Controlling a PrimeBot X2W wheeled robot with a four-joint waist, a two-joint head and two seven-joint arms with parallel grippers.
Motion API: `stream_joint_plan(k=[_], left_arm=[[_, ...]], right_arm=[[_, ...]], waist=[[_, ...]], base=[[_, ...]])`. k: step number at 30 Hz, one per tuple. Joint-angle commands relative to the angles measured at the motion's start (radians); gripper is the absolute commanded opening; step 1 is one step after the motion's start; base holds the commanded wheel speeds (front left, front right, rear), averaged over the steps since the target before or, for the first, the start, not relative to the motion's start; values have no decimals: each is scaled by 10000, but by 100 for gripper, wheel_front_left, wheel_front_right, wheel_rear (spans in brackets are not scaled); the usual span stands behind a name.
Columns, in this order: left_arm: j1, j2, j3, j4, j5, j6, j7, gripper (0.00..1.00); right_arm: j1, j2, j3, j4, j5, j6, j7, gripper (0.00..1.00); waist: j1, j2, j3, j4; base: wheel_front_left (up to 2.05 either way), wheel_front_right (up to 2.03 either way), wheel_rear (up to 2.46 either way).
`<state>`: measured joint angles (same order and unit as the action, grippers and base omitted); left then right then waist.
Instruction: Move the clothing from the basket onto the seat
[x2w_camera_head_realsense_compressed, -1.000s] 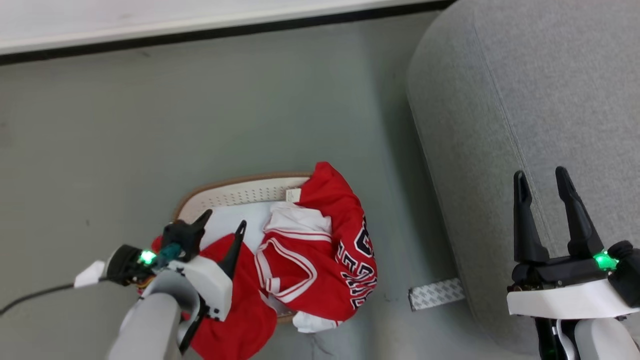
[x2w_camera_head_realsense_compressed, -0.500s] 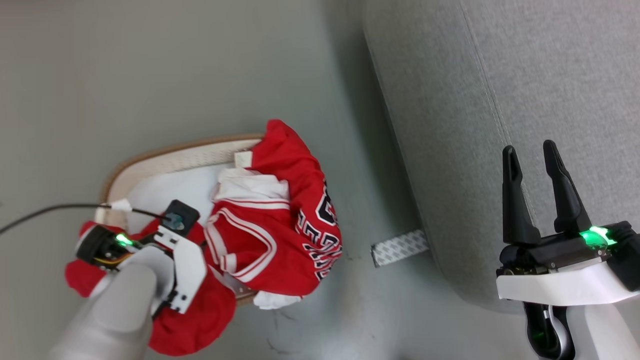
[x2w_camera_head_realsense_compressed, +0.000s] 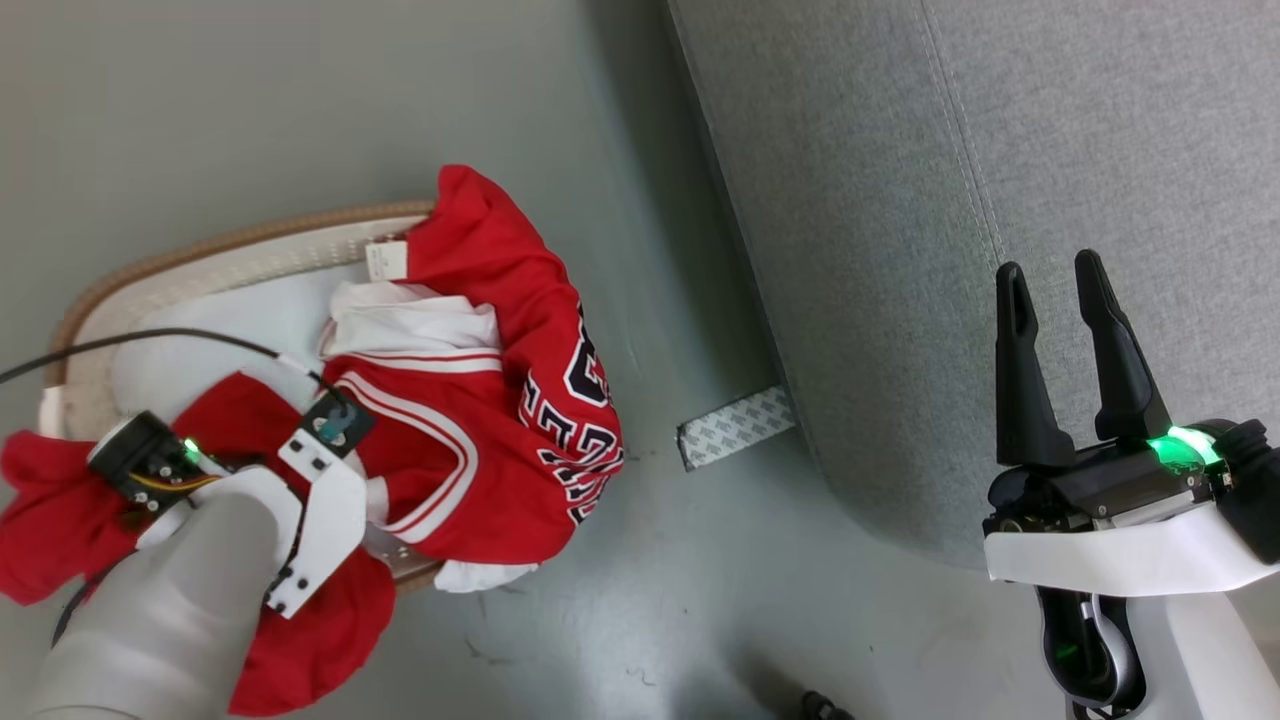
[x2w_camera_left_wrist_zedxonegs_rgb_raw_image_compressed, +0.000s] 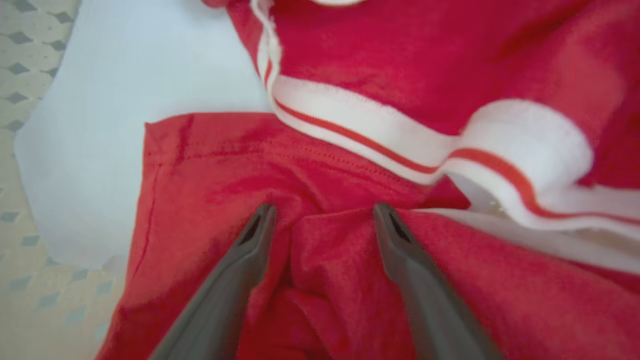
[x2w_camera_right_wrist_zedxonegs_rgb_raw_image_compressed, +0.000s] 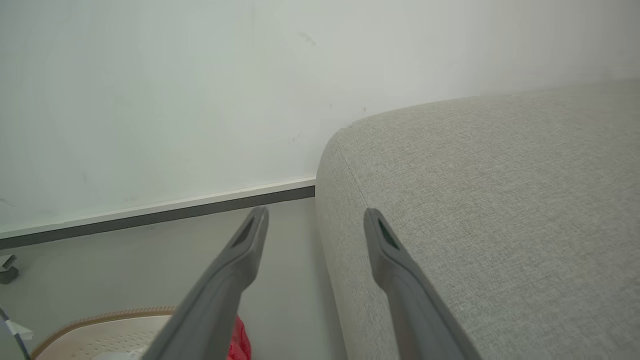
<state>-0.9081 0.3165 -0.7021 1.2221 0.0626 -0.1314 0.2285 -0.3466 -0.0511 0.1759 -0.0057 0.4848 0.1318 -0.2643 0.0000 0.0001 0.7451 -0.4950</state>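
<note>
- Head view: the basket (x2w_camera_head_realsense_compressed: 215, 250) sits on the floor (x2w_camera_head_realsense_compressed: 300, 90) at the left. The seat (x2w_camera_head_realsense_compressed: 1000, 150) takes up the right side, well apart from the basket.
- Head view: the clothing (x2w_camera_head_realsense_compressed: 470, 440) is a red heap in the basket. It spills over the right and near rims, and one fold hangs out at the near left. The jersey (x2w_camera_head_realsense_compressed: 575, 400) lies on the right flank with its block lettering facing the seat.
- Head view: a white pad (x2w_camera_head_realsense_compressed: 190, 345) lies in the far-left part of the basket, partly under the red cloth. A black cable (x2w_camera_head_realsense_compressed: 130, 340) crosses above it.
- Head view: the left forearm (x2w_camera_head_realsense_compressed: 170, 600) comes down onto the heap from the near side; its fingers are hidden here.
- Head view: the right tool (x2w_camera_head_realsense_compressed: 1048, 265) hangs over the seat's near-left edge, fingers spread and empty. A patterned strip (x2w_camera_head_realsense_compressed: 735, 428) lies on the floor beside the seat's base.
- Left wrist view: the left tool (x2w_camera_left_wrist_zedxonegs_rgb_raw_image_compressed: 325, 215) is spread wide, with both tips pressed into the red cloth. A ridge of fabric is bunched between the fingers but not pinched. A white trim band (x2w_camera_left_wrist_zedxonegs_rgb_raw_image_compressed: 380, 130) with a red stripe runs just beyond the tips.
- Right wrist view: the fingers stand apart with nothing between them. The seat is to the right and a pale wall (x2w_camera_right_wrist_zedxonegs_rgb_raw_image_compressed: 150, 75) is beyond. The basket rim and a scrap of red show at the near left.
</note>
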Motion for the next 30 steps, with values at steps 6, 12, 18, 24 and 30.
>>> stream_joint_plan(k=[6,12,18,24,30], left_arm=[[-328,378,-565,228,207,17,273,100],[-287,519,-760,327,-103,18,248,0],[-501,133,-1005,320,-249,16,149,0],[-338,-485,-1051,363,-571,16,8,0],[23,-1079,-1035,419,-972,16,-376,0]], right_arm=[[-247,8,143,-91,179,-21,-2,100],[-248,8,194,-10,207,-21,-2,100],[-393,8,8,142,65,-21,-2,100],[-300,7,-153,288,-156,-21,-2,100],[29,5,-405,506,-566,-21,-2,100]], waist=[[0,-1,436,-252],[0,-1,539,-299],[0,-1,284,-132],[0,-1,-619,182],[0,-1,-1820,675]], base=[[0,0,0],[0,0,0],[0,0,0],[0,0,0],[0,0,0]])
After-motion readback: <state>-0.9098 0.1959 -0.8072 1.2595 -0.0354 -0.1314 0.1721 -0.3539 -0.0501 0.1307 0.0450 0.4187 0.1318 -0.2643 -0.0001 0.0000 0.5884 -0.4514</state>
